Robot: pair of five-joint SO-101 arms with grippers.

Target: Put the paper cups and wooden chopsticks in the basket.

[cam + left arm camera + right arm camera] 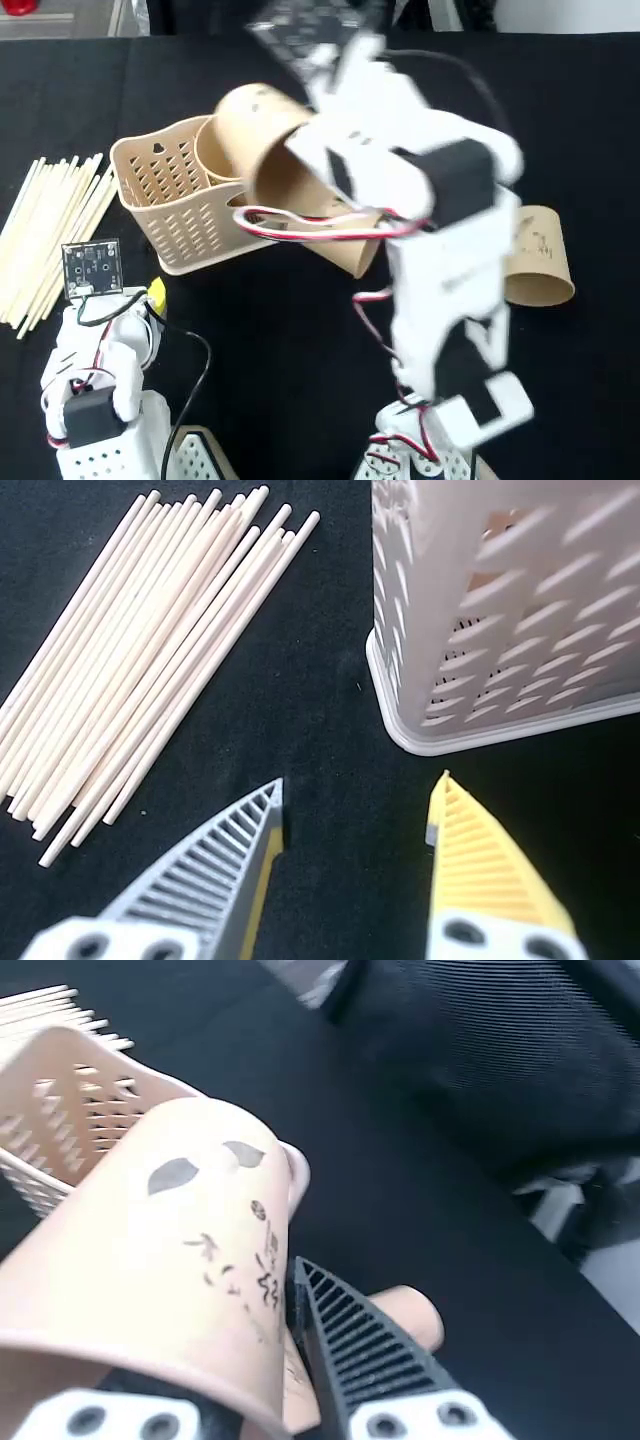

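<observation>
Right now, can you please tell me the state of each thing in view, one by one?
right gripper, shut on the held paper cup
held paper cup, lifted, tilted, near the basket
left gripper, open, holding nothing
basket, upright, one cup inside
cup in basket, already inside
cup beside basket, lying on its side
far cup, lying on its side
wooden chopsticks, loose pile on the table

**Black table and what rests on it**

I see a table [250, 380] covered in black. A loose bundle of wooden chopsticks [50, 235] lies flat at the left of the high view. The perforated beige basket [175, 205] stands just beside them. One paper cup [540, 262] lies on its side at the right. A second paper cup [352, 252] lies beside the basket, partly hidden. The arm bases [100, 455] sit at the near edge.
</observation>
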